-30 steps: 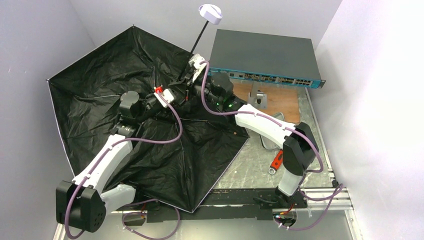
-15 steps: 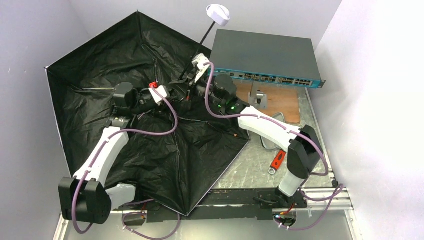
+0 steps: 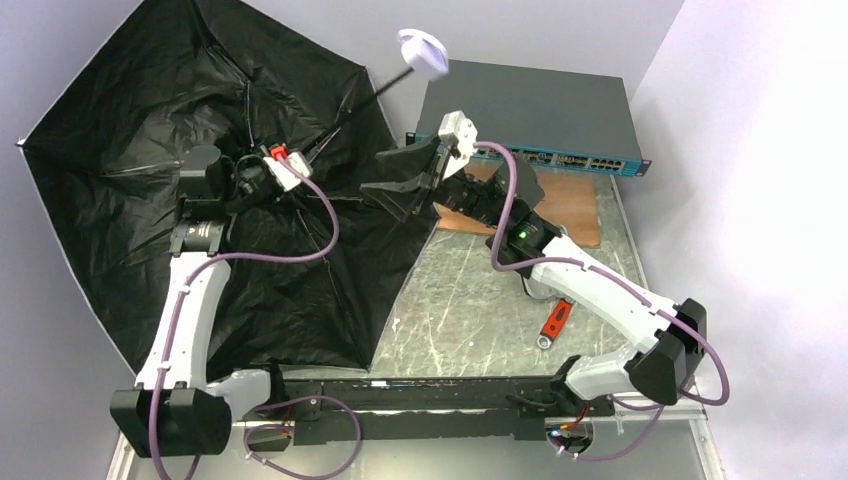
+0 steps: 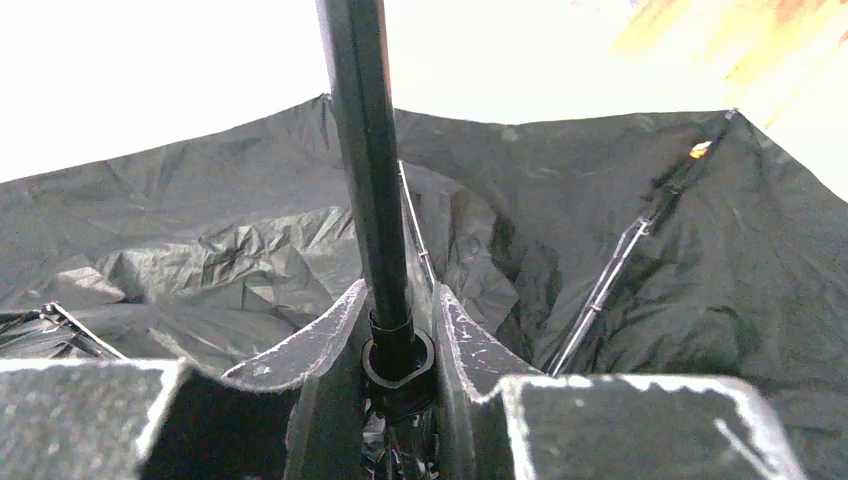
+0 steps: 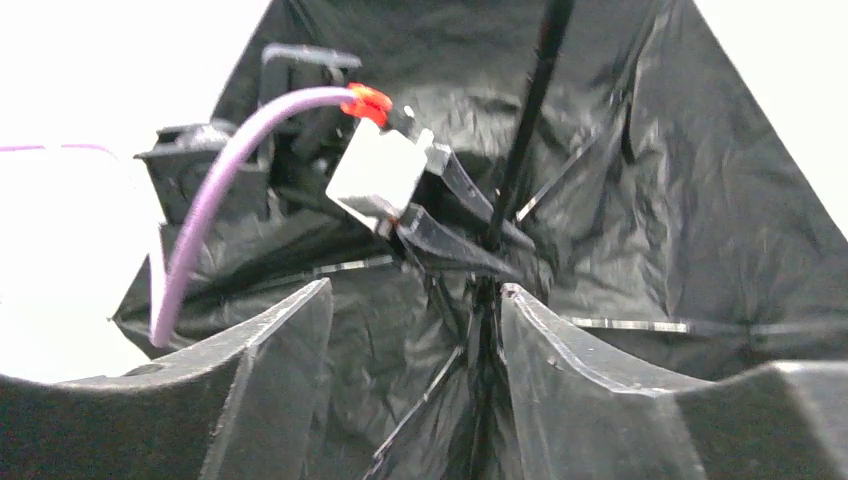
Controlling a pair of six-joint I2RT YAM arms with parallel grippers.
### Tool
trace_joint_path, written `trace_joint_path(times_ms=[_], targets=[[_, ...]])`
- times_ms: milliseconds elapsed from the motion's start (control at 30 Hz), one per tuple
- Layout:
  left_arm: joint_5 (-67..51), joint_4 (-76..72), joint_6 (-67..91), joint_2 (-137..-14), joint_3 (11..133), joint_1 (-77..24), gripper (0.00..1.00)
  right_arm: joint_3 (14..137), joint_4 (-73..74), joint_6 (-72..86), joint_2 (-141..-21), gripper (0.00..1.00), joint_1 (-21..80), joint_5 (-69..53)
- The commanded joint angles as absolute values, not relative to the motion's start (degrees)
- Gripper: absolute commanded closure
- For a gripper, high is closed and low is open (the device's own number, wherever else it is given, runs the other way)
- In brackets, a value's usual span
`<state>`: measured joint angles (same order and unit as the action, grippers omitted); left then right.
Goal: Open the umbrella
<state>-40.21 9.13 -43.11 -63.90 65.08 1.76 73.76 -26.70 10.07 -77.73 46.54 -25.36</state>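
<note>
The umbrella [image 3: 150, 180] stands spread at the left, its black inner face towards me, ribs showing. Its thin black shaft [image 3: 370, 95] runs up right to the small pale handle [image 3: 422, 52]. My left gripper [image 3: 312, 157] is shut on the shaft near the hub. In the left wrist view the fingers [image 4: 320, 335] press both sides of the shaft's collar [image 4: 398, 350]. My right gripper [image 3: 388, 182] hangs open just right of the canopy's edge, holding nothing. In the right wrist view, the canopy [image 5: 700, 230], the shaft and my left gripper show between its fingers [image 5: 290, 330].
A large dark grey flat box with a teal front [image 3: 525, 110] lies at the back right. A wooden board [image 3: 565, 205] and a red-handled tool [image 3: 553, 320] lie on the metal table [image 3: 460, 320]. The canopy leans against the left and back walls.
The right gripper has let go of the shaft, opened and drawn back to the right. The left arm has swung the umbrella up and left, so the canopy now stands spread and tilted.
</note>
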Motion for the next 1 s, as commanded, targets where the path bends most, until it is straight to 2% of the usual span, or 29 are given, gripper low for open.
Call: trace_joint_path(times_ms=[0, 133, 300, 500, 767, 833, 900, 967], targets=[[-40.4, 11.4, -58.8, -58.9, 68.4, 1.6, 1.00, 69.4, -21.6, 7.2, -75.3, 0.32, 46.4, -26.0], [-40.6, 10.4, -67.1, -56.7, 68.6, 2.7, 1.00, 66.4, -13.9, 6.4, -72.4, 0.29, 44.3, -21.8], [-45.3, 13.9, -70.8, -57.6, 75.2, 6.4, 1.00, 60.8, -9.1, 7.7, -68.9, 0.28, 37.6, -22.0], [-49.8, 20.5, -84.8, -56.7, 78.8, 6.6, 1.00, 64.0, -1.8, 6.4, -65.7, 0.24, 32.7, -22.0], [-50.9, 31.6, -98.9, -56.4, 80.4, 6.6, 1.00, 79.3, 15.4, 8.3, -67.3, 0.13, 27.2, -27.0], [-51.0, 33.2, -102.5, -55.3, 78.4, 6.6, 1.00, 85.4, 21.6, 10.3, -70.4, 0.13, 26.9, -27.9], [-50.5, 34.7, -106.4, -54.4, 75.9, 6.6, 1.00, 93.6, 29.0, 11.4, -74.7, 0.12, 26.9, -35.3], [-49.5, 35.9, -109.5, -53.7, 73.7, 6.6, 1.00, 99.8, 33.7, 13.3, -78.5, 0.18, 27.2, -42.7]])
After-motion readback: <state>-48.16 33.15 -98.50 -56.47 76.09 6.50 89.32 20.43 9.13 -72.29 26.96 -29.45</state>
